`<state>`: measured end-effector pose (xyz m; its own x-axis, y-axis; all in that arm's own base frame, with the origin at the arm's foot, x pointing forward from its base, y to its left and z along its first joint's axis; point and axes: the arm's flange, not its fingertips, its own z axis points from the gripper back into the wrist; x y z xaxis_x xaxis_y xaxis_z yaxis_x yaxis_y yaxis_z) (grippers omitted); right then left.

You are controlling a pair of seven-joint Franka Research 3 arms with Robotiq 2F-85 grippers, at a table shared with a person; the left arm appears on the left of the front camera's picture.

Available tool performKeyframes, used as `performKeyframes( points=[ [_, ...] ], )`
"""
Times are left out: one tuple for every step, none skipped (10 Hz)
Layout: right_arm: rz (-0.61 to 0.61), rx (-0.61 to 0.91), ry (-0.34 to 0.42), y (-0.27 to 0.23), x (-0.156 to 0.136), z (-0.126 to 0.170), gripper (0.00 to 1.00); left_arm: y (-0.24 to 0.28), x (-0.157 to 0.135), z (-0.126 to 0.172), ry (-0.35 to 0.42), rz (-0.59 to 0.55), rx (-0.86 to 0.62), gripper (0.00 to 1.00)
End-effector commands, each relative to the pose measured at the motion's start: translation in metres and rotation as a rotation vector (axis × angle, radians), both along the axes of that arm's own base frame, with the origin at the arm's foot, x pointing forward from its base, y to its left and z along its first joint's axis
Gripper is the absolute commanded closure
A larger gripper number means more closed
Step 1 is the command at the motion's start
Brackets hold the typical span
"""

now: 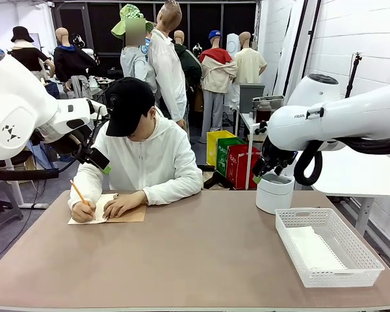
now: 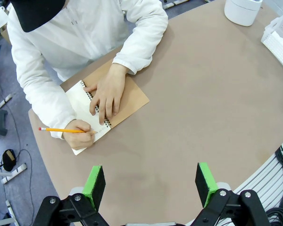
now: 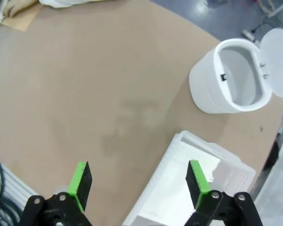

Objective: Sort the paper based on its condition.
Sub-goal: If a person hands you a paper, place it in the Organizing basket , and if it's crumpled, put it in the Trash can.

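Some flat white paper (image 1: 315,250) lies in a white plastic mesh basket (image 1: 341,276) at the lower right of the front view. At left a person (image 1: 149,156) pencils in a brown-covered spiral notebook (image 1: 131,214) on the tan desk (image 1: 195,260).

Left wrist view: my left jaws stand released over bare desk, with the notebook at upper left.

Right wrist view: my right jaws, released too, hover above the basket and an open-lidded white round bin (image 3: 226,80).

I judge a sheet light, limp and easily creased, so I would pinch one free edge.
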<state>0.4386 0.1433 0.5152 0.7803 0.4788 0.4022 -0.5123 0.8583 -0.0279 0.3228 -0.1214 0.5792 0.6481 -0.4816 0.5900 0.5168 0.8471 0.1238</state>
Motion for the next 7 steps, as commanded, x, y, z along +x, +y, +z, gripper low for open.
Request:
performKeyframes(
  points=[
    [-0.006,-0.016,-0.013,0.0,-0.002,0.004,0.0,0.001,0.0,0.0,-0.002,0.001,-0.007,0.0],
    [-0.006,-0.016,-0.013,0.0,-0.002,0.004,0.0,0.001,0.0,0.0,-0.002,0.001,-0.007,0.0],
    [-0.006,-0.016,-0.013,0.0,-0.002,0.004,0.0,0.001,0.0,0.0,-0.002,0.001,-0.007,0.0],
    [-0.006,-0.016,-0.013,0.0,-0.002,0.004,0.0,0.001,0.0,0.0,-0.002,0.001,-0.007,0.0],
    [0.001,-0.001,-0.008,0.0,-0.001,0.004,0.0,0.001,0.0,0.0,-0.002,0.001,-0.007,0.0],
    [0.105,0.004,-0.077,0.013,-0.007,0.011,0.0,0.001,0.0,0.0,-0.002,0.001,-0.007,0.0],
    [0.166,-0.003,-0.126,0.02,-0.014,0.02,0.0,0.001,0.0,0.0,-0.002,0.001,-0.007,0.0]
  ],
)
